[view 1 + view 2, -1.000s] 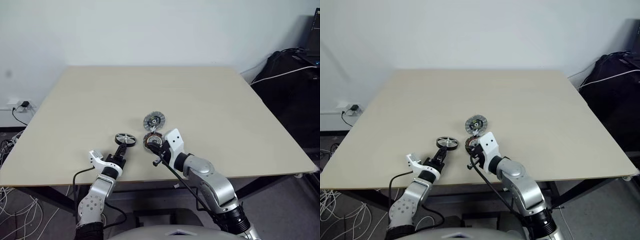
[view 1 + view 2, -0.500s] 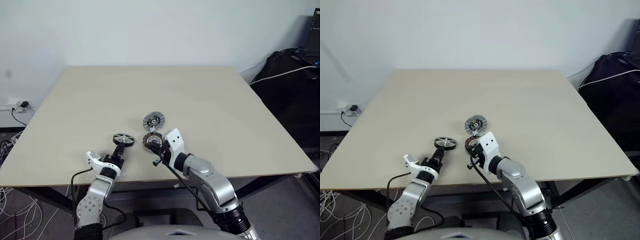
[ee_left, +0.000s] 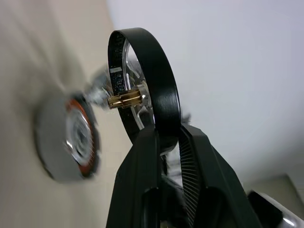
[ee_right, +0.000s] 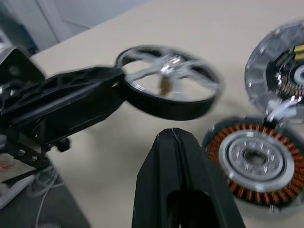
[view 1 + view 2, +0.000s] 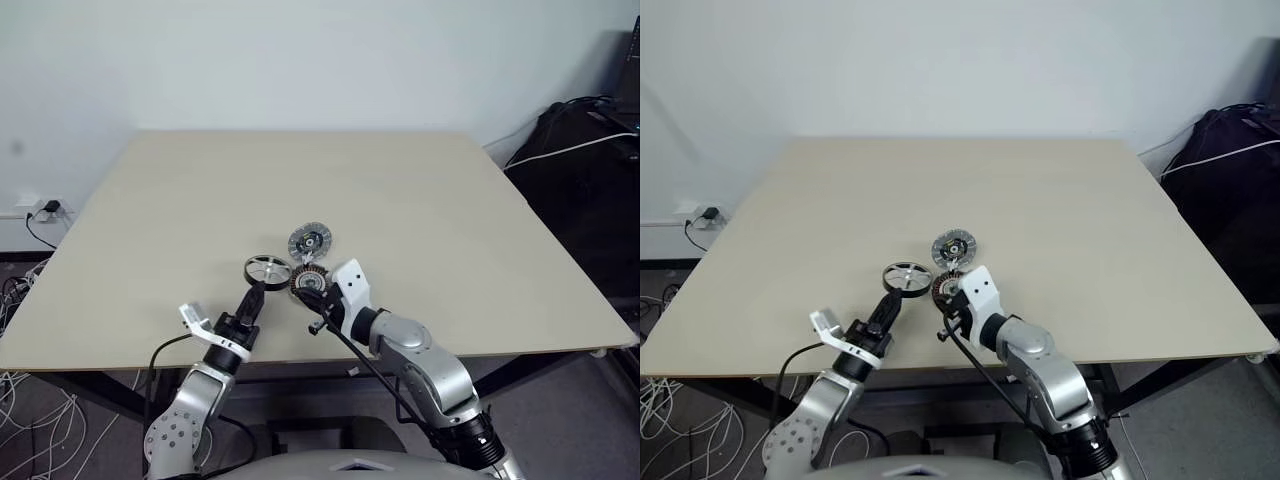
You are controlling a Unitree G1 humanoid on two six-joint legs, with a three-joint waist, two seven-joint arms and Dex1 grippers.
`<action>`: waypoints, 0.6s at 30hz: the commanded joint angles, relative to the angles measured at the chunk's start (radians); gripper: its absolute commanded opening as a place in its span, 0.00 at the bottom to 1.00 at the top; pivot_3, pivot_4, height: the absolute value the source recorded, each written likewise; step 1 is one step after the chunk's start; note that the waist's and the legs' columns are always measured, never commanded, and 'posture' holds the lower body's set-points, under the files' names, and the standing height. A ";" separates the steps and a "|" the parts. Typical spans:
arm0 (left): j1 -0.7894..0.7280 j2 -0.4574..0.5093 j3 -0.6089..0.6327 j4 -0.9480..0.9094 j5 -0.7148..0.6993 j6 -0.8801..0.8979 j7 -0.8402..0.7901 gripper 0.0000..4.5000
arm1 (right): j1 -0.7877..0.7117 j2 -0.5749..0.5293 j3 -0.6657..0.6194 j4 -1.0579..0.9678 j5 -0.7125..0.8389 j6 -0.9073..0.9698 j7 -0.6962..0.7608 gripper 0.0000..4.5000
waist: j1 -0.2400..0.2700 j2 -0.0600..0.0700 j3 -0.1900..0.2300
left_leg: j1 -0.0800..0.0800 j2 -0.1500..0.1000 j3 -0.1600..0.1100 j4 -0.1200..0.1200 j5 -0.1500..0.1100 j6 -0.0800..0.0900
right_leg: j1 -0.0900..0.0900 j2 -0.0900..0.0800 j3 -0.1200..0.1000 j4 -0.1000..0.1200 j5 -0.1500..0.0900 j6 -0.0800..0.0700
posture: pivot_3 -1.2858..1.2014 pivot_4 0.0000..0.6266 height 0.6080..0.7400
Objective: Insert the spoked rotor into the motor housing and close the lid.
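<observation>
- We see the spoked rotor (image 5: 266,269) held above the table (image 5: 420,200), just left of the motor housing (image 5: 307,281), its dark rim and silvery spokes facing up.
- In the left wrist view the rotor's rim sits between the two black fingers (image 3: 142,171), and a brass-coloured hub pin sticks out from its centre.
- Our left gripper (image 5: 256,293) is clamped on the spoked rotor at the edge nearest us.
- The motor housing lies flat on the table, copper windings ringing a pale centre; in the right wrist view it sits just beside the rotor, and we cannot tell whether they touch.
- The lid (image 5: 310,241) lies just beyond the housing, on its far side, with its dark hub face up; its edge appears to meet the housing's rim.
- Our right gripper (image 5: 318,296) has its fingers pressed together, holding nothing, its tip held in the air well above the table.
- Off the table's right side we see a dark bag (image 5: 585,170) with a white cable (image 5: 570,148) across it.
</observation>
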 commanded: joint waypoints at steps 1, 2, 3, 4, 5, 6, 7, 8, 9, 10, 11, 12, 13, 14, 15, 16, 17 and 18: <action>-0.045 0.000 -0.022 -0.010 -0.017 0.046 -0.024 0.06 | 0.008 -0.025 -0.029 -0.073 0.034 0.007 0.024 0.00 | 0.000 0.000 0.000 | 0.000 0.000 0.000 0.000 0.000 0.000 | 0.000 0.000 0.000 0.000 0.000 0.000 | 0.52 0.00 1.00; -0.057 0.001 -0.025 0.005 -0.013 0.057 -0.027 0.06 | 0.016 -0.036 -0.033 -0.082 0.042 0.014 0.028 0.00 | 0.000 0.000 0.000 | 0.000 0.000 0.000 0.000 0.000 0.000 | 0.000 0.000 0.000 0.000 0.000 0.000 | 0.52 0.00 1.00; -0.065 0.001 -0.025 0.014 -0.009 0.065 -0.030 0.06 | 0.022 -0.043 -0.034 -0.089 0.047 0.019 0.030 0.00 | 0.000 0.000 0.000 | 0.000 0.000 0.000 0.000 -0.001 0.001 | 0.000 0.000 0.000 0.000 0.000 0.000 | 0.52 0.00 1.00; -0.075 0.000 -0.024 0.024 -0.005 0.071 -0.034 0.06 | 0.029 -0.051 -0.036 -0.096 0.052 0.024 0.031 0.00 | 0.000 0.000 0.000 | 0.000 0.000 0.000 0.000 -0.001 0.001 | 0.000 0.000 0.000 0.000 0.000 0.000 | 0.52 0.00 1.00; -0.087 -0.001 -0.025 0.036 0.001 0.077 -0.038 0.06 | 0.039 -0.059 -0.037 -0.104 0.056 0.030 0.032 0.00 | 0.000 0.000 0.000 | 0.000 0.000 0.000 0.000 -0.001 0.002 | 0.001 0.000 0.000 0.000 0.000 0.000 | 0.52 0.00 1.00; -0.098 -0.001 -0.025 0.048 0.006 0.082 -0.042 0.06 | 0.047 -0.066 -0.039 -0.112 0.060 0.036 0.031 0.00 | 0.000 0.000 0.000 | 0.000 0.000 0.000 0.000 -0.001 0.002 | 0.001 0.000 0.000 0.000 0.000 0.000 | 0.52 0.00 1.00; -0.112 -0.001 -0.026 0.062 0.012 0.088 -0.046 0.06 | 0.058 -0.072 -0.042 -0.120 0.064 0.040 0.030 0.00 | 0.001 0.000 0.000 | 0.000 0.000 -0.001 0.000 -0.001 0.002 | 0.000 0.000 0.000 0.000 0.000 0.000 | 0.52 0.00 1.00; -0.123 -0.001 -0.027 0.076 0.017 0.093 -0.050 0.06 | 0.066 -0.076 -0.044 -0.126 0.068 0.044 0.028 0.00 | 0.001 0.000 0.000 | 0.000 0.000 -0.001 0.000 -0.001 0.002 | 0.000 0.000 0.000 0.000 0.000 0.000 | 0.52 0.00 1.00; -0.136 -0.002 -0.028 0.093 0.025 0.097 -0.053 0.06 | 0.074 -0.080 -0.047 -0.132 0.069 0.049 0.024 0.00 | 0.001 0.000 0.000 | 0.000 0.000 -0.001 0.000 -0.001 0.001 | 0.001 0.000 0.000 0.000 0.000 0.000 | 0.52 0.00 1.00; -0.148 -0.002 -0.029 0.108 0.033 0.101 -0.057 0.06 | 0.081 -0.083 -0.050 -0.136 0.068 0.050 0.020 0.00 | 0.001 0.000 0.000 | 0.000 0.000 -0.001 0.000 -0.001 0.001 | 0.000 0.000 0.000 0.000 0.000 0.000 | 0.52 0.00 1.00; -0.158 -0.004 -0.030 0.124 0.043 0.103 -0.062 0.06 | 0.087 -0.084 -0.052 -0.139 0.068 0.051 0.017 0.00 | 0.001 0.000 0.000 | 0.000 -0.001 -0.001 0.000 -0.001 0.001 | 0.001 0.000 0.000 0.000 0.000 0.000 | 0.52 0.00 1.00; -0.171 -0.007 -0.031 0.142 0.052 0.106 -0.068 0.06 | 0.093 -0.086 -0.056 -0.143 0.069 0.053 0.014 0.00 | 0.001 0.000 0.000 | 0.000 -0.001 -0.001 0.000 -0.001 0.001 | 0.001 0.000 0.000 0.000 0.000 0.000 | 0.52 0.00 1.00; -0.182 -0.009 -0.032 0.157 0.062 0.110 -0.075 0.06 | 0.098 -0.087 -0.058 -0.147 0.070 0.055 0.011 0.00 | 0.001 0.000 0.000 | 0.000 -0.001 -0.001 0.000 -0.001 0.001 | 0.001 0.000 0.000 0.000 0.000 0.000 | 0.52 0.00 1.00; -0.194 -0.011 -0.035 0.175 0.072 0.113 -0.083 0.06 | 0.103 -0.089 -0.060 -0.150 0.072 0.056 0.007 0.00 | 0.001 0.000 0.000 | 0.000 -0.001 -0.001 0.000 -0.001 0.001 | 0.001 0.000 0.000 0.000 0.000 0.000 | 0.52 0.00 1.00; -0.203 -0.015 -0.035 0.190 0.082 0.115 -0.091 0.06 | 0.107 -0.091 -0.061 -0.153 0.072 0.056 0.004 0.00 | 0.001 0.000 0.000 | 0.000 -0.001 -0.001 0.000 -0.001 0.001 | 0.001 0.000 0.000 0.000 0.000 0.000 | 0.52 0.00 1.00; -0.214 -0.019 -0.035 0.206 0.092 0.115 -0.097 0.06 | 0.112 -0.093 -0.063 -0.156 0.071 0.056 0.000 0.00 | 0.001 0.000 0.000 | 0.000 -0.001 -0.001 0.000 -0.001 0.001 | 0.001 0.000 0.000 0.000 0.000 0.000 | 0.52 0.00 1.00; -0.222 -0.023 -0.034 0.220 0.100 0.115 -0.101 0.06 | 0.116 -0.095 -0.064 -0.158 0.071 0.056 -0.004 0.00 | 0.001 0.000 0.000 | 0.000 -0.001 -0.001 0.000 -0.001 0.001 | 0.001 0.000 0.000 0.000 0.000 0.000 | 0.52 0.00 1.00; -0.229 -0.027 -0.032 0.232 0.108 0.115 -0.103 0.06 | 0.119 -0.096 -0.066 -0.159 0.071 0.056 -0.006 0.00 | 0.001 0.000 0.000 | 0.000 -0.001 -0.001 0.000 -0.001 0.001 | 0.001 0.000 0.000 0.000 0.000 0.000 | 0.52 0.00 1.00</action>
